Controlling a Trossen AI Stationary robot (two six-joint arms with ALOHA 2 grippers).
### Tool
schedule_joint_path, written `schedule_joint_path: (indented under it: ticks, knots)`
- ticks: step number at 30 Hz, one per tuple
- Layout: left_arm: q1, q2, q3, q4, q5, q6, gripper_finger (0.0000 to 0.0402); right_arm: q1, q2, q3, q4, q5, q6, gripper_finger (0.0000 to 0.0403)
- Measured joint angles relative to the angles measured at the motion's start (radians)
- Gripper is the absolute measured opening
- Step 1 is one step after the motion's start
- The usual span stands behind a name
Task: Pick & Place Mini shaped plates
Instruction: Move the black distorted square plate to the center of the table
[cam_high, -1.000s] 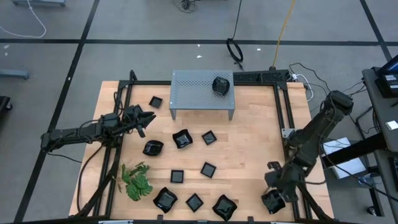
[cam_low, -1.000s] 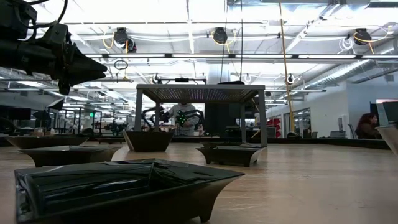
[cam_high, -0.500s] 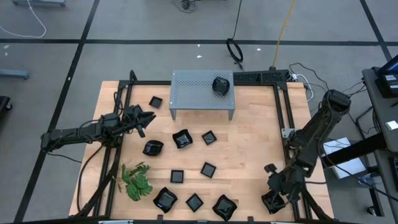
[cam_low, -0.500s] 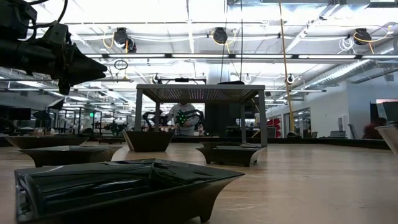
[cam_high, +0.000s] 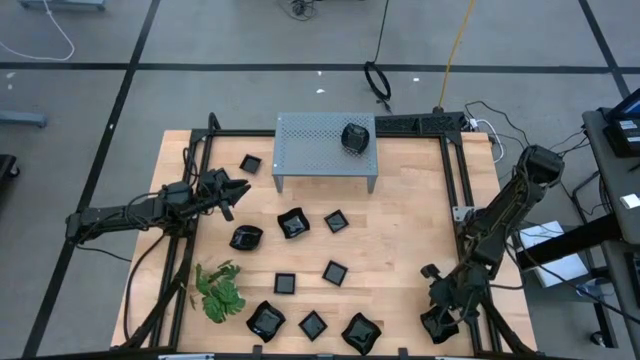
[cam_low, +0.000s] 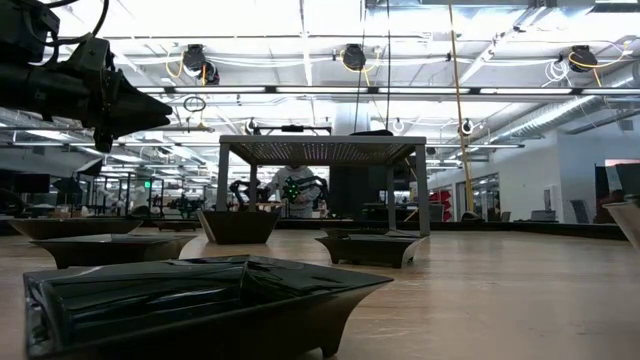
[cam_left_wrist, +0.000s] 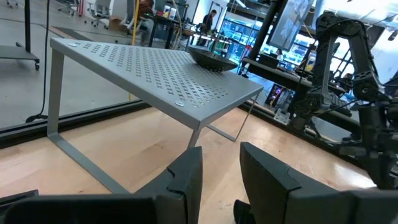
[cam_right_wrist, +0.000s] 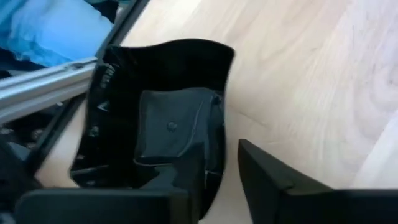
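Right gripper (cam_right_wrist: 221, 177): at the table's 5 o'clock corner, fingers straddling the rim of a black plate (cam_right_wrist: 155, 118), one inside and one outside; whether they pinch it, cannot tell. The high view shows this plate partly under the gripper; the right wrist view shows it too.

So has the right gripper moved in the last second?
Yes. The right gripper has come down toward the table and sits at a black plate by the near right corner.
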Motion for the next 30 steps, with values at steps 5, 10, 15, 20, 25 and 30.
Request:
schedule_joint_path:
  ticks: [5,10,15,20,25,30]
  knots:
    - [0.0,0.0,0.0,0.0,0.0,0.0,0.0111,0.0,0.0,-0.001,0.009,0.013,-0.045,0.0008]
    - [0.0,0.0,0.0,0.0,0.0,0.0,0.0111,-0.02,-0.006,0.009,0.062,0.013,-0.079,0.0002]
    - [0.0,0.0,0.0,0.0,0.0,0.0,0.0111,-0.117,-0.031,0.072,0.066,0.155,-0.161,0.0001]
    - [0.0,0.0,0.0,0.0,0.0,0.0,0.0111,-0.321,-0.043,0.117,0.07,0.221,-0.27,0.0001]
    - [0.0,0.0,0.0,0.0,0.0,0.0,0.0111,-0.606,-0.025,0.119,0.066,0.219,-0.273,0.0001]
    - [0.0,0.0,0.0,0.0,0.0,0.0,0.0111,-0.873,0.0,0.119,0.051,0.206,-0.208,0.0001]
